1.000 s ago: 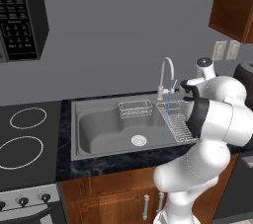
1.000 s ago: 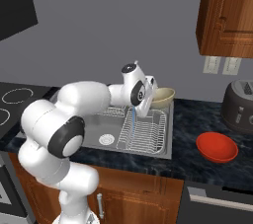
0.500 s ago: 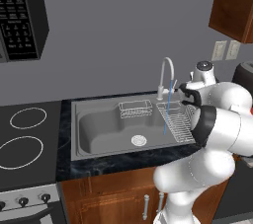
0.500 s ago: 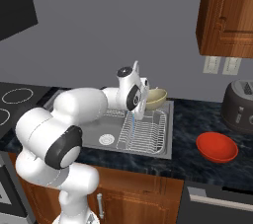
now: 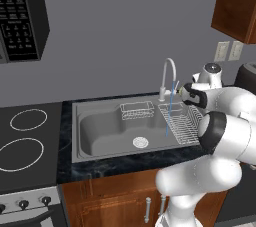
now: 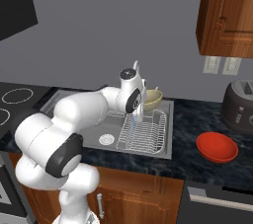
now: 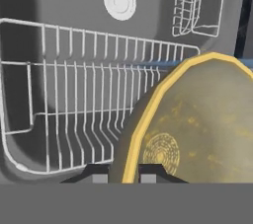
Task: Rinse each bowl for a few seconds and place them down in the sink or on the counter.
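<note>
Tan bowl (image 7: 197, 124), round w/ a yellowish rim and a mottled matte inside, is pinched at its rim by the gripper (image 7: 124, 173), jaws narrow, one dark fingertip each side of the wall. It hangs tilted over the wire rack (image 7: 89, 114) on the sink's smaller side; in the right base view the tan bowl (image 6: 152, 99) sits just beside the white wrist, above the rack (image 6: 143, 131). Thin blue water stream (image 5: 170, 108) falls from the curved white-silver tap (image 5: 168, 76) down toward the rack, passing close by the bowl; can't tell if it hits it. Sink (image 5: 100, 133) is grey metal, one big smooth basin w/ a round drain (image 5: 140, 142) and a small wire basket (image 5: 136, 110) at the back wall. Red bowl (image 6: 216, 147), glossy and shallow, sits upright on the dark marbled stone counter (image 6: 192, 119), well apart to the right of the sink, near a dark grey rounded toaster (image 6: 238, 105). Black stovetop (image 5: 25, 141) w/ white ring burners lies left of the sink.
</note>
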Motion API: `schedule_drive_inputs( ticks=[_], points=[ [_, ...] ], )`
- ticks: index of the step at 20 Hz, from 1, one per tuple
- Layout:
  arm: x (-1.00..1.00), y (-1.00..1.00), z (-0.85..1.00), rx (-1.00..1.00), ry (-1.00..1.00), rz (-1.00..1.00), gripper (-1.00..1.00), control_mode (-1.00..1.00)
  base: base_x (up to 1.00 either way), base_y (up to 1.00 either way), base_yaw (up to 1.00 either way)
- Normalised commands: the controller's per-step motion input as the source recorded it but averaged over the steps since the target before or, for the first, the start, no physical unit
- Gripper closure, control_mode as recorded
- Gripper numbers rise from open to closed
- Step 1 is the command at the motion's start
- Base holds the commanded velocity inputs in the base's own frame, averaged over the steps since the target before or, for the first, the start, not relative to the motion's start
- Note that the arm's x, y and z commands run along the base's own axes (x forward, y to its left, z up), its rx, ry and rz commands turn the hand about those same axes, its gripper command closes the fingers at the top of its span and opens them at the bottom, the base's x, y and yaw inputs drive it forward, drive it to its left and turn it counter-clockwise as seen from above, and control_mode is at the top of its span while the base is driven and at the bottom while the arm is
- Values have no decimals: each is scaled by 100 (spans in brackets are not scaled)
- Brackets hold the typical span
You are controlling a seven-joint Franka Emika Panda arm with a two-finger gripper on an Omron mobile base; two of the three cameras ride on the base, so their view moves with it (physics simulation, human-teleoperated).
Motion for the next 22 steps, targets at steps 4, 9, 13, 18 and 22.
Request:
schedule_drive_inputs(
  ticks=[4, 9, 13, 18, 22],
  points=[
    [0, 15, 0, 2, 3, 6, 100, -100, 0, 0, 0],
    [0, 17, 0, 1, 3, 4, 100, -100, 0, 0, 0],
    [0, 19, 0, 0, 4, 2, 100, -100, 0, 0, 0],
    [4, 3, -7, 1, 5, 1, 100, -100, 0, 0, 0],
    [11, 0, -15, 1, 4, 1, 100, -100, 0, 0, 0]
  ],
)
